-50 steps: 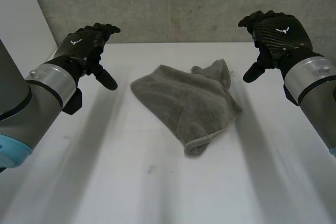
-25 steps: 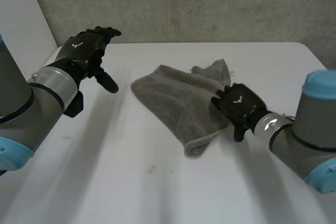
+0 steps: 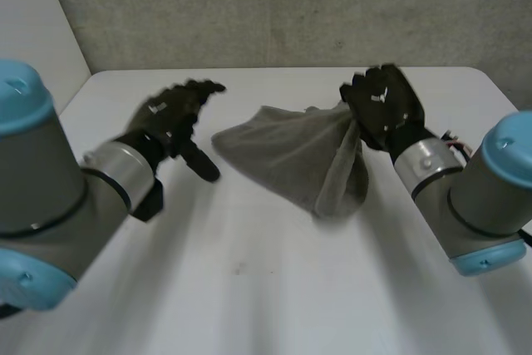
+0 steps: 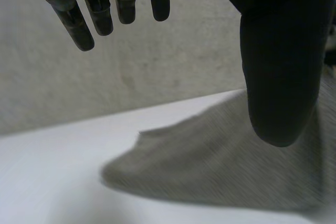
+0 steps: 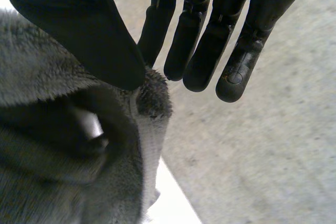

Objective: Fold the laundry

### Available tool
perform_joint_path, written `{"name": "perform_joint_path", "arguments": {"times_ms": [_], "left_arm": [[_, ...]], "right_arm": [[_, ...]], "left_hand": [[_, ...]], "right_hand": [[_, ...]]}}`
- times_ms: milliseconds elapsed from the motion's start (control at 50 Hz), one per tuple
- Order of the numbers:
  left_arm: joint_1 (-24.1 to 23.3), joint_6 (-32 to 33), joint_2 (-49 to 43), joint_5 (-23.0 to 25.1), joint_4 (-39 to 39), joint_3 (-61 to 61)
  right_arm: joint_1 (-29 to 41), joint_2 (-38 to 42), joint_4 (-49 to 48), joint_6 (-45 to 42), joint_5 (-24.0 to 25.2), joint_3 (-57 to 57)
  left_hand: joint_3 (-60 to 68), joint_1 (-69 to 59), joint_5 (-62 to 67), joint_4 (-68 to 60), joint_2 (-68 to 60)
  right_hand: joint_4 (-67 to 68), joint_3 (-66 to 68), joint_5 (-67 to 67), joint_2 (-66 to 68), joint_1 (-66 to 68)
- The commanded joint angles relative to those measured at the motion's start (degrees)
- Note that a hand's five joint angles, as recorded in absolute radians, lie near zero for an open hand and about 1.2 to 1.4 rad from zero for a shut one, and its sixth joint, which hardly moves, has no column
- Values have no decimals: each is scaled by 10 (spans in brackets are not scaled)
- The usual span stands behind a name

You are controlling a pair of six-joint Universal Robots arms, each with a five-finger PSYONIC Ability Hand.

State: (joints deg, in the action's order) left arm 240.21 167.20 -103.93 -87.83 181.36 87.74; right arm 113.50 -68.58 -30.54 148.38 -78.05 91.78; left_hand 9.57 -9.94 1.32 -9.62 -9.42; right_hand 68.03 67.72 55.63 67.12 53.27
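Note:
A grey towel (image 3: pixel 287 151) lies crumpled on the white table (image 3: pixel 249 288). Its right side is lifted off the surface and hangs in a fold. My right hand (image 3: pixel 386 106) holds that raised edge. In the right wrist view its thumb (image 5: pixel 79 19) pinches the towel (image 5: pixel 63 156) against the fingers (image 5: pixel 210 35). My left hand (image 3: pixel 170 114) hovers just left of the towel's left corner, fingers straight and thumb spread, touching nothing. In the left wrist view the towel (image 4: pixel 220 166) lies beyond the left hand's thumb (image 4: pixel 281 51), its corner on the table.
A concrete wall (image 3: pixel 291 6) rises right behind the table's far edge. A white wall (image 3: pixel 33 22) stands at the left. The table's rounded far right corner (image 3: pixel 478 72) lies close behind my right hand.
My right hand dropped onto the towel's right edge, closed on it and raised it up and back. My left hand moved right, toward the towel's left corner.

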Motion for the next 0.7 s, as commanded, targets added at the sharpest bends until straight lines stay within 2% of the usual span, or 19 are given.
{"name": "perform_joint_path", "arguments": {"times_ms": [20,40,80,160,300,380,420,700], "left_arm": [[-52,-164,-50,-12,-1,17],[-67,-194,-68,-13,-1,14],[-78,-214,-86,-12,0,11],[-96,-245,-138,-12,0,-9],[-121,-266,-200,-14,0,-67],[-125,-275,-232,-16,0,-101],[-126,-281,-240,-16,0,-112],[-164,-320,-329,-21,8,-227]], "right_arm": [[63,-30,147,8,-91,-71],[63,-30,147,8,-91,-71],[74,-31,187,10,-114,-85],[88,-34,196,18,-129,-85],[104,-78,201,52,-149,-73],[106,-92,202,62,-158,-69],[110,-96,202,63,-159,-68],[126,-121,201,67,-158,-64]], "left_hand": [[18,-14,1,-18,-20],[18,-14,1,-18,-20],[18,-14,1,-18,-20],[20,-16,2,-19,-21],[91,-87,73,-90,-92],[231,-228,214,-231,-233],[252,-248,234,-251,-253],[262,-258,245,-262,-264]], "right_hand": [[120,123,144,129,267],[120,123,144,129,267],[120,123,144,129,267],[120,123,144,129,267],[120,123,144,129,267],[120,123,144,129,267],[120,123,144,129,267],[120,123,144,129,267]]}}
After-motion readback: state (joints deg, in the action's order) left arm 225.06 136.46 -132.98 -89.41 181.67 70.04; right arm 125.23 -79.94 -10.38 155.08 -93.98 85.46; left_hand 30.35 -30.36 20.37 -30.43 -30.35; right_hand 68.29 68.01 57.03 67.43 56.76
